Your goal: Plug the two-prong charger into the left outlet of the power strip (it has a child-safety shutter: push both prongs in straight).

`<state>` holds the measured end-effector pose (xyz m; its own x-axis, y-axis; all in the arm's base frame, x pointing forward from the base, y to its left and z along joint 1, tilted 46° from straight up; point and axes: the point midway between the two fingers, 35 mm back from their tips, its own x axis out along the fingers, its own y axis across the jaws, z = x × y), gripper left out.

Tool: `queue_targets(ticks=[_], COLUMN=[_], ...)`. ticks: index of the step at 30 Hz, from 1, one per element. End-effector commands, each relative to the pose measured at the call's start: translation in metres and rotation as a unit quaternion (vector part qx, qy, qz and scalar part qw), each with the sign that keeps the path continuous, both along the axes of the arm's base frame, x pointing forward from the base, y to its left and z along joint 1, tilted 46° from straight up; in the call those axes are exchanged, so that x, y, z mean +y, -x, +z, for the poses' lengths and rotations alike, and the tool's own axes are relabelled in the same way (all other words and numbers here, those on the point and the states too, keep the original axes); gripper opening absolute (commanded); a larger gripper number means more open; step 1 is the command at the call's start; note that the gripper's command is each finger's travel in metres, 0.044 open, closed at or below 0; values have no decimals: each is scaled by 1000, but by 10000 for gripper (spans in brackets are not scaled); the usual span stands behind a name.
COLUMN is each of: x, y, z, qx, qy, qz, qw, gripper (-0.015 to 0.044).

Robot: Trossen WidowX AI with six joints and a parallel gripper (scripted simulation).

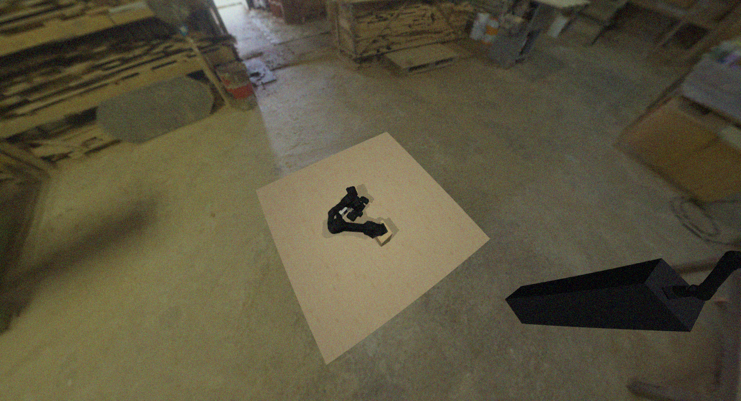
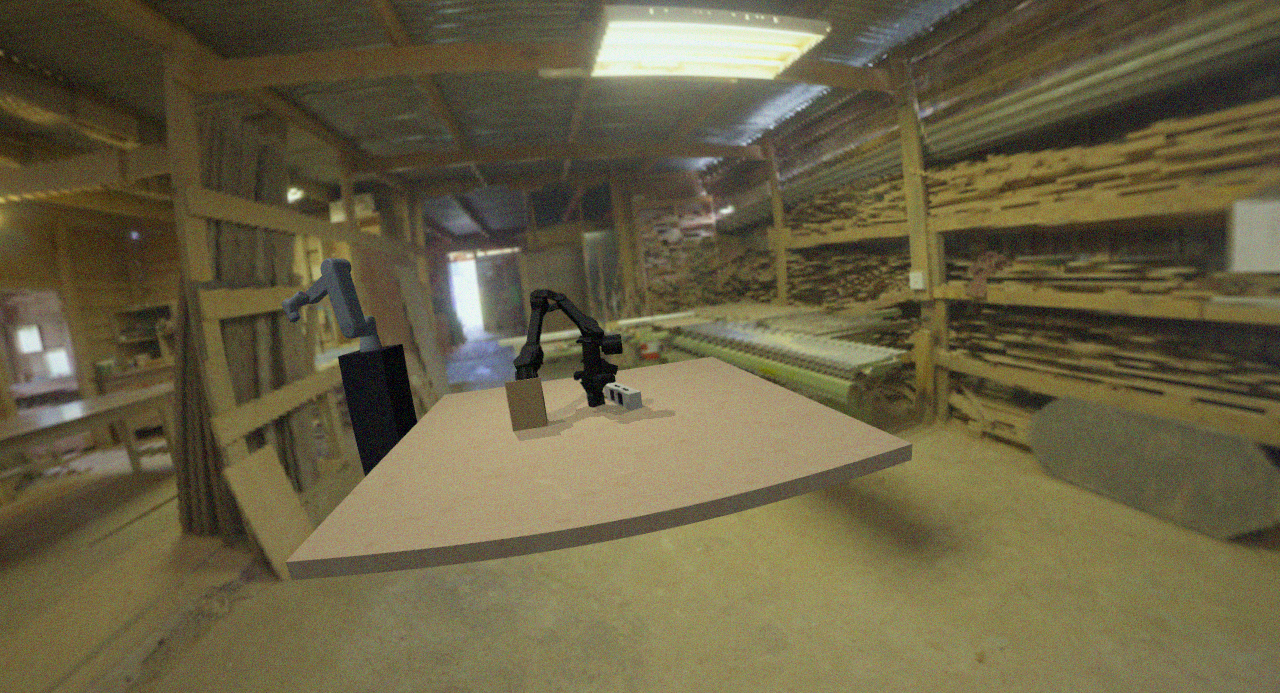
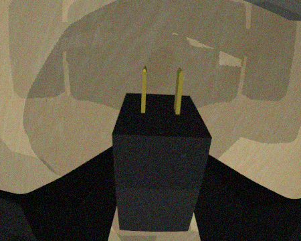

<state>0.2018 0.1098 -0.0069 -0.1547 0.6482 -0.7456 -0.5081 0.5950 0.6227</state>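
My gripper [image 3: 155,154] [image 2: 595,402] is shut on the black charger [image 3: 157,161]. The charger's two brass prongs [image 3: 144,90] [image 3: 179,91] point away from the fingers, bare and touching nothing in the wrist view. The white power strip [image 2: 630,398] [image 1: 342,211] lies on the table right beside the gripper in the exterior view, partly hidden behind it. In the top view the arm covers most of it. A blue-grey edge [image 3: 287,9] in the wrist view's top right corner is probably the strip. Its outlets are not visible there.
The arm stands on a tan block [image 1: 383,239] [image 2: 528,404] on the wooden table [image 1: 321,300] [image 2: 626,483]. A black pedestal [image 2: 377,402] [image 1: 595,300] with a blue-grey arm [image 2: 341,299] stands beyond the table's edge. Arm shadows cover the surface under the prongs.
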Motion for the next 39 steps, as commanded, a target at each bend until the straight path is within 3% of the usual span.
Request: queue_targets(ticks=[1, 17, 39], x=[8, 30, 42], y=[7, 30, 9], z=[4, 18, 26], qx=[10, 40, 45], qy=[-3, -10, -12], qz=[-7, -27, -31], qw=[1000, 999, 998], gripper=[0, 0, 0])
